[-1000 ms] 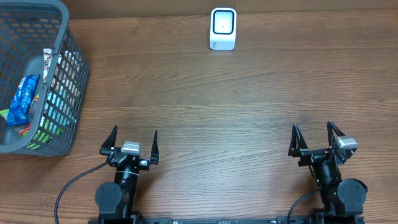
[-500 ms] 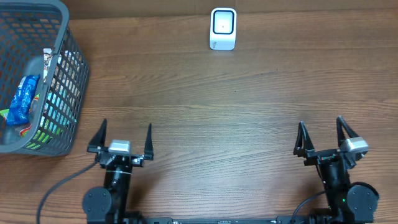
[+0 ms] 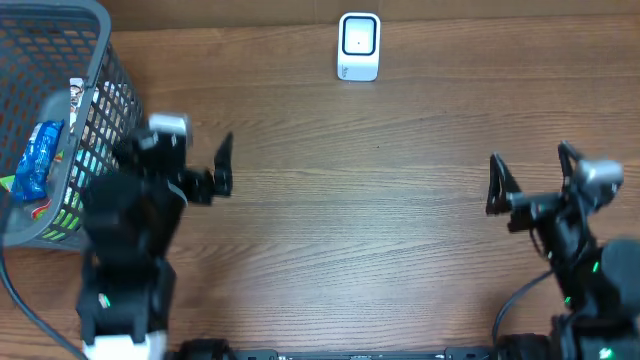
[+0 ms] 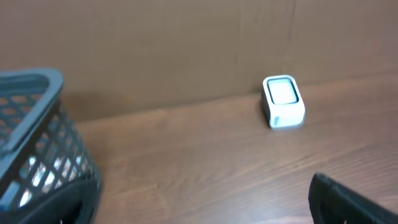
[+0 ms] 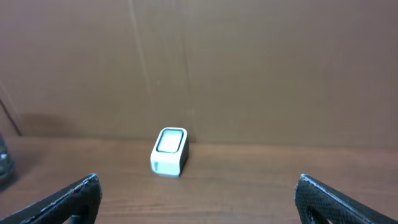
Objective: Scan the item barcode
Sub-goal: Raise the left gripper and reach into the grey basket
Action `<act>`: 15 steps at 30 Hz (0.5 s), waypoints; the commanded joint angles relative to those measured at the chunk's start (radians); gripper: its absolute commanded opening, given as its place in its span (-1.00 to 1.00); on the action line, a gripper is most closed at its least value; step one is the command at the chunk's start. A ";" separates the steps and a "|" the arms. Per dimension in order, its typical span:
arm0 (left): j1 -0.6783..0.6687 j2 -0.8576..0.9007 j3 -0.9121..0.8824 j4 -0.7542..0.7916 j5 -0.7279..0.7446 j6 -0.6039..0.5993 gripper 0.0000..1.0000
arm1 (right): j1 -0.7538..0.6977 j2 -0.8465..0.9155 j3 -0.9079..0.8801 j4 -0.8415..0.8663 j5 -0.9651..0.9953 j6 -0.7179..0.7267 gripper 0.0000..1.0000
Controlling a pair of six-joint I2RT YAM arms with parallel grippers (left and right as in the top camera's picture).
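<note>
White scanner (image 3: 359,46) stands well ahead, between my two grippers. My left gripper (image 3: 175,168) hangs spread wide and empty, with the grey basket (image 3: 110,110) just to its left; a blue packet (image 3: 40,155) lies inside. My right gripper (image 3: 532,182) is wide open too, holding nothing, above the wooden bench (image 3: 350,200).

On the table (image 3: 350,200), basket (image 3: 112,100) left, scanner (image 3: 359,46) far centre.

Wide bare surface (image 3: 360,200) mid-field, free to cross. Mesh basket (image 3: 120,110) blocks my far left; scanner (image 3: 359,46) stands alone at the far edge, wall (image 5: 249,62) right behind it.
</note>
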 commanded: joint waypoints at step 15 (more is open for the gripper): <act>0.005 0.684 0.988 -0.790 0.328 0.021 1.00 | 0.002 0.764 0.896 -0.684 -0.188 -0.037 1.00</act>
